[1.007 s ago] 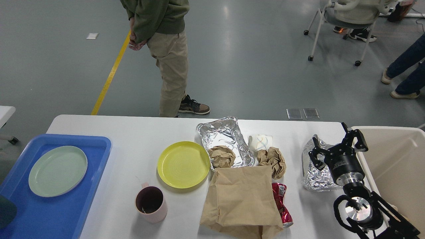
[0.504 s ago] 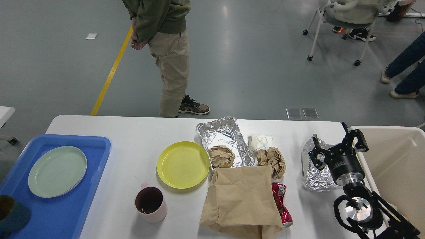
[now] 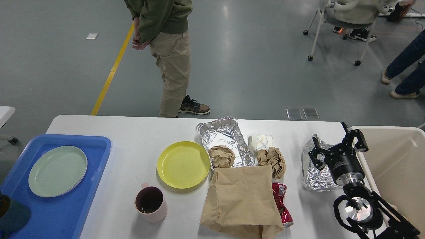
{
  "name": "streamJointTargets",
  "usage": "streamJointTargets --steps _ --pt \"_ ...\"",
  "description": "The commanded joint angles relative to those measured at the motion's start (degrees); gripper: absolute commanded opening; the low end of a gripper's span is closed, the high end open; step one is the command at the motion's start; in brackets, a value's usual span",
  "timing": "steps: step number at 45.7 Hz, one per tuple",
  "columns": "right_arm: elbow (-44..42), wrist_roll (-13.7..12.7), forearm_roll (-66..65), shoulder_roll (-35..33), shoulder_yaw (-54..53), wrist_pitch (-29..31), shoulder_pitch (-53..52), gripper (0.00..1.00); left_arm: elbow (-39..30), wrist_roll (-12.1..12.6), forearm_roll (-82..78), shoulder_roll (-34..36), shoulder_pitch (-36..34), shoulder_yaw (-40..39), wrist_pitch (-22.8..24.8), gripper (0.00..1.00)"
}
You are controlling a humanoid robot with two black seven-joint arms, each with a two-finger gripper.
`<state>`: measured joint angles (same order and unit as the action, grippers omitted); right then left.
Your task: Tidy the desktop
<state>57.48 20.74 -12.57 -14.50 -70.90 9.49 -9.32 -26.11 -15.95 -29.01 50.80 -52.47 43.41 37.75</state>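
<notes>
From the head view, the big white desktop (image 3: 139,132) fills the lower half of the picture, from the left side almost to the right edge.

At the lower left a blue tray (image 3: 96,146) sits on it, and a pale green plate (image 3: 57,171) lies flat in the tray. A dark teal cup (image 3: 11,214) shows at the bottom left corner, over the tray. I cannot see the left gripper at all.

In the middle is a yellow plate (image 3: 183,164). Just below it and to the left stands a pink mug (image 3: 151,204), upright, with a dark inside.

Right of the yellow plate is a shiny foil tray (image 3: 225,136). A brown paper ball (image 3: 221,156) sits in its near end. Just beside the foil tray is a white crumpled wrapper (image 3: 260,142), and below that a 2nd brown paper wad (image 3: 273,160). A flat brown paper bag (image 3: 240,199) lies at the bottom middle. A squashed red can (image 3: 281,204) touches its right side.

At the lower right the right gripper (image 3: 338,146) hangs over a crumpled foil piece (image 3: 313,179). Its 2 fingers are spread wide and hold nothing. Whether they touch the foil I cannot tell.

A beige bin (image 3: 395,159) is at the right edge, beside the table.

At the top, a person in tan trousers (image 3: 172,66) stands on the grey floor behind the table. A chair on wheels (image 3: 345,20) is in the upper right.
</notes>
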Motion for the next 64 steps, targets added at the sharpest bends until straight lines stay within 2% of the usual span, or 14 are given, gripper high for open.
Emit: streamJointTargets --steps 1,12,18,23,28,32,40,46,54,64 --pt "0.0 0.0 0.0 0.0 0.0 0.0 0.0 1.00 -0.3 0.0 0.0 -0.1 -0.2 0.0 0.2 0.87" --pt "0.0 0.0 0.0 0.0 0.0 0.0 0.0 1.00 -1.1 -0.1 0.0 0.1 -0.5 0.4 0.4 0.88" --pt "0.0 0.0 0.0 0.0 0.0 0.0 0.0 1.00 -6.6 0.0 0.0 4.4 -4.4 1.5 0.4 0.93" --pt "0.0 0.0 0.0 0.0 0.0 0.0 0.0 1.00 -13.1 -0.3 0.1 7.0 -13.6 8.5 0.4 0.95" --pt "0.0 0.0 0.0 0.0 0.0 0.0 0.0 1.00 -20.0 -0.5 1.8 7.2 -25.6 19.8 0.4 0.95" --pt "0.0 0.0 0.0 0.0 0.0 0.0 0.0 1.00 -26.7 -0.3 5.6 6.2 -38.1 31.6 0.4 0.95" --pt "0.0 0.0 0.0 0.0 0.0 0.0 0.0 1.00 -37.7 -0.3 10.8 -2.9 -59.2 47.4 1.1 0.95" --pt "0.0 0.0 0.0 0.0 0.0 0.0 0.0 1.00 -42.4 -0.1 14.1 -15.5 -69.9 52.8 6.3 0.96" --pt "0.0 0.0 0.0 0.0 0.0 0.0 0.0 1.00 -50.2 -0.1 19.5 -26.8 -82.6 53.0 12.3 0.96" --pt "0.0 0.0 0.0 0.0 0.0 0.0 0.0 1.00 -61.1 0.7 28.0 -38.0 -94.3 47.7 13.0 0.96"
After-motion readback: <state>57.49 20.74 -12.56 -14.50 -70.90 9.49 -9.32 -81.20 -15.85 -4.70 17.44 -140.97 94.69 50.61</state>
